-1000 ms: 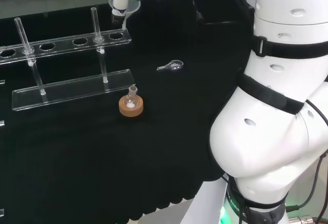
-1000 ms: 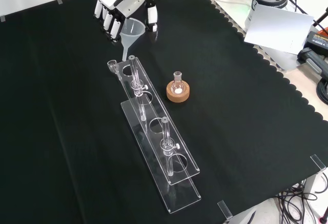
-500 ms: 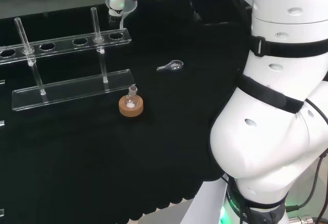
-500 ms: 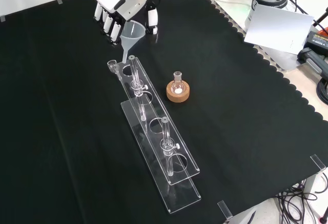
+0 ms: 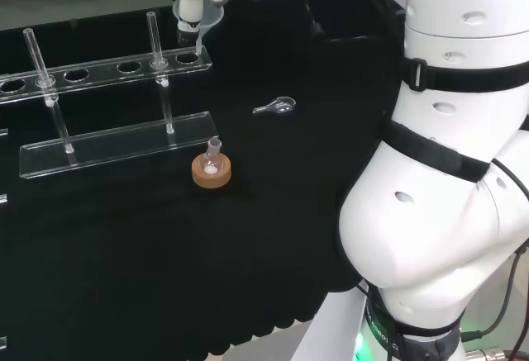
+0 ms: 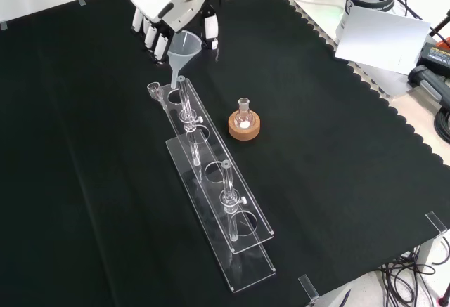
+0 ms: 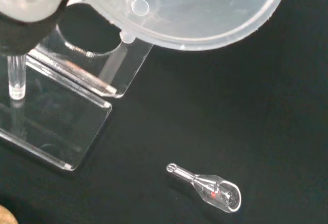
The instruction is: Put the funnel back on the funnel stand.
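Here the hand (image 6: 169,1) holds the funnel (image 6: 184,43) above the funnel stand's (image 6: 211,180) end.

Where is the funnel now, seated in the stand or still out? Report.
Out. The hand holds the funnel above the stand; its stem tip hangs over the end hole, not yet seated.

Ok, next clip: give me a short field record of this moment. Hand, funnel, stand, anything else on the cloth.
hand: curled round the funnel's rim, above the end of the stand farthest from the front camera
funnel: clear, held upright, spout pointing down at the stand's end hole, not yet seated
stand: clear rack with holes, on two posts
flask: small, on a cork ring beside the stand
small glass piece: lying on its side on the cloth
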Tool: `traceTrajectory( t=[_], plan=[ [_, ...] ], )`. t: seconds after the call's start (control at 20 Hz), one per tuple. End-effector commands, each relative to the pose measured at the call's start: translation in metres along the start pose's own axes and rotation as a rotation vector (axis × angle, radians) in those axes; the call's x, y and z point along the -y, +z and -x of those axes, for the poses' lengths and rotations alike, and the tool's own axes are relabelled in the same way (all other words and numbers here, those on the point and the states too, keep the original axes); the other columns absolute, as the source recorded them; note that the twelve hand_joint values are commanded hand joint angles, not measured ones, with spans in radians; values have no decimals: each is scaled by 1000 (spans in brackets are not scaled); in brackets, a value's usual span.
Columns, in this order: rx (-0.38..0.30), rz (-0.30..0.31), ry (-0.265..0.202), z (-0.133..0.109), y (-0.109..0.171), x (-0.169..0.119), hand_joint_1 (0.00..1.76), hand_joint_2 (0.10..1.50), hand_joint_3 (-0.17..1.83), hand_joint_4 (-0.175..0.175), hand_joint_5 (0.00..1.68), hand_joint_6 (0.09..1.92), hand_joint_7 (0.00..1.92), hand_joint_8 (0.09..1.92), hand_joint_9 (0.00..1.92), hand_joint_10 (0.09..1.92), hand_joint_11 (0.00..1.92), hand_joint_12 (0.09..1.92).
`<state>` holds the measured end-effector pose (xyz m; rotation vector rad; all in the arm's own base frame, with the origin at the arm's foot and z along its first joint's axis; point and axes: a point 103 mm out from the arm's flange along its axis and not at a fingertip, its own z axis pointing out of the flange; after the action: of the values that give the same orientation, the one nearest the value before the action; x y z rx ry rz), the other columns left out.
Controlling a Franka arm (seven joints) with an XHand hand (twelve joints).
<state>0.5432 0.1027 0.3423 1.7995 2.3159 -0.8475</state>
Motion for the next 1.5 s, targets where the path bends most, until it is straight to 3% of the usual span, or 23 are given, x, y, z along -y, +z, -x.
traceTrajectory(
  t=[0.05, 0.2, 0.35, 0.7, 1.2, 1.35, 1.5],
  plan=[
    [-11, 3, -6, 0, -1, -3, 1032, 1067, 23, 175, 1032, 923, 855, 694, 1269, 253, 864, 1071],
    [-16, 8, -11, 7, 5, -2, 1032, 1067, 22, 175, 1032, 922, 854, 694, 1269, 253, 864, 1071],
    [-22, 40, -40, -10, -6, -7, 1032, 1067, 22, 175, 1033, 922, 854, 695, 1269, 252, 864, 1071],
    [6, 0, -16, -14, -6, -8, 1032, 1067, 21, 175, 1033, 921, 853, 696, 1269, 252, 865, 1071],
    [-14, -14, -42, -6, 16, -19, 1033, 1068, 19, 175, 1034, 920, 853, 697, 1268, 251, 865, 1070],
    [10, -15, -42, -20, 8, -25, 1033, 1068, 19, 175, 1034, 920, 853, 698, 1269, 251, 865, 1070],
    [-6, -23, -48, -19, 12, -26, 1033, 1068, 19, 175, 1034, 919, 852, 698, 1268, 250, 865, 1070]
  ],
)
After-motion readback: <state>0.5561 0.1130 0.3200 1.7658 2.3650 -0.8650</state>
